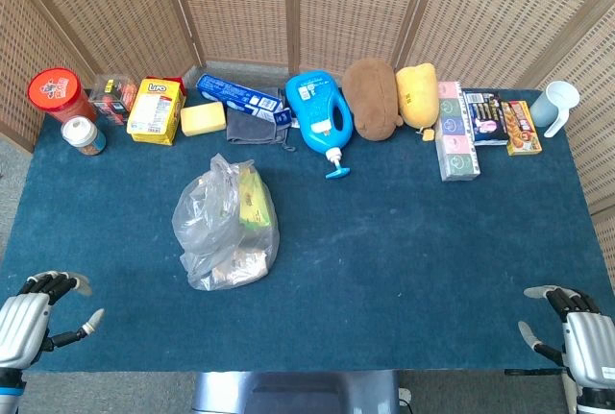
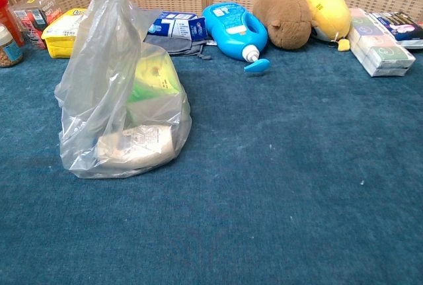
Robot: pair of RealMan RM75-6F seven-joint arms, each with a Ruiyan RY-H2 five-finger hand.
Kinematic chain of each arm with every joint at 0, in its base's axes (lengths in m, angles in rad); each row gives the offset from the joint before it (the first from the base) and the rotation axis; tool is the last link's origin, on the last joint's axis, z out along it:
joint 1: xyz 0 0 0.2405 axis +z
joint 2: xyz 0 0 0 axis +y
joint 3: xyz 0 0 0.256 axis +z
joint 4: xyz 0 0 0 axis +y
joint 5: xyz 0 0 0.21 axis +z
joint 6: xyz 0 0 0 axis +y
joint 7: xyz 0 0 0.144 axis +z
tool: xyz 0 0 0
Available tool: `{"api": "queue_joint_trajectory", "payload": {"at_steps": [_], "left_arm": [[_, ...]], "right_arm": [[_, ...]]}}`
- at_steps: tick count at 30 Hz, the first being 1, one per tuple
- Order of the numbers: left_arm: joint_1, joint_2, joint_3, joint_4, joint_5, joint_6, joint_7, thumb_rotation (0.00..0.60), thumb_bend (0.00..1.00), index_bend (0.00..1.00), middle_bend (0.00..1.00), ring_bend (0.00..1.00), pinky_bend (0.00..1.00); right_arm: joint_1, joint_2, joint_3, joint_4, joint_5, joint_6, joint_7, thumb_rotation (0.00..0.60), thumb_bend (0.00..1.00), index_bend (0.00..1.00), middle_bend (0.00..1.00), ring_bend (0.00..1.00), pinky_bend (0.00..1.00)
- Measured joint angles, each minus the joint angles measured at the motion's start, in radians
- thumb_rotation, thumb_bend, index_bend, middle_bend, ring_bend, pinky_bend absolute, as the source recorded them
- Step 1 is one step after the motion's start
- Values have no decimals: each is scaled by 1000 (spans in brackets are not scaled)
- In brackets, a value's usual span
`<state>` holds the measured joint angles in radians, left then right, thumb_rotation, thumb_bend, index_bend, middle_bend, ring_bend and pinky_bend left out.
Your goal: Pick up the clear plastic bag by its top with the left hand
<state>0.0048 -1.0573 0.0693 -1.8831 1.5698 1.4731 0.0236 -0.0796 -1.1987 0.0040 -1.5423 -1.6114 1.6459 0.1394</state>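
Observation:
A clear plastic bag (image 1: 227, 224) stands on the blue table cloth, left of centre, with a yellow-green packet and pale items inside. In the chest view the bag (image 2: 122, 100) rises tall, its loose top reaching the upper frame edge. My left hand (image 1: 36, 316) hovers at the table's near left corner, fingers apart, holding nothing, well short of the bag. My right hand (image 1: 572, 329) sits at the near right corner, fingers spread and empty. Neither hand shows in the chest view.
Along the back edge lie a red-lidded jar (image 1: 60, 94), a yellow box (image 1: 157, 110), a blue detergent bottle (image 1: 322, 118), a brown plush (image 1: 373, 97), a yellow plush (image 1: 417, 95), tissue packs (image 1: 455, 135) and a jug (image 1: 558, 105). Wicker screens stand behind.

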Motion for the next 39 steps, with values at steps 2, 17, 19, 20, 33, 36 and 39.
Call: {"api": "queue_joint_trajectory", "payload": {"at_steps": [2, 17, 19, 20, 33, 36, 39], "left_arm": [[-1, -1, 4, -4, 2, -4, 1, 181, 252, 441, 370, 280, 202], [-16, 36, 0, -36, 14, -13, -46, 180, 252, 441, 370, 280, 202], [-25, 44, -2, -39, 10, -26, -78, 183, 251, 441, 370, 280, 202], [-30, 48, -3, -41, 8, -34, -96, 183, 251, 441, 370, 280, 202], [-174, 188, -39, -105, -14, -231, -615, 178, 246, 441, 370, 280, 215], [-214, 222, -52, -119, -18, -277, -741, 178, 245, 441, 370, 280, 216], [-253, 247, -68, -124, -27, -323, -861, 177, 244, 441, 370, 280, 216]], "right_arm": [[0, 2, 1, 5, 2, 0, 7, 599, 289, 376, 404, 359, 262], [-15, -4, -3, 37, -8, 27, 52, 598, 289, 376, 404, 359, 261], [-14, -2, -3, 34, -8, 27, 49, 598, 289, 376, 404, 360, 261], [-14, -1, -2, 33, -8, 27, 48, 598, 289, 376, 404, 360, 261], [-16, -3, 1, 23, 3, 23, 31, 598, 289, 376, 404, 359, 260], [-14, -4, 3, 19, 6, 17, 23, 598, 290, 376, 404, 360, 260], [-12, -5, 5, 14, 10, 12, 14, 599, 289, 376, 404, 359, 260]]}}
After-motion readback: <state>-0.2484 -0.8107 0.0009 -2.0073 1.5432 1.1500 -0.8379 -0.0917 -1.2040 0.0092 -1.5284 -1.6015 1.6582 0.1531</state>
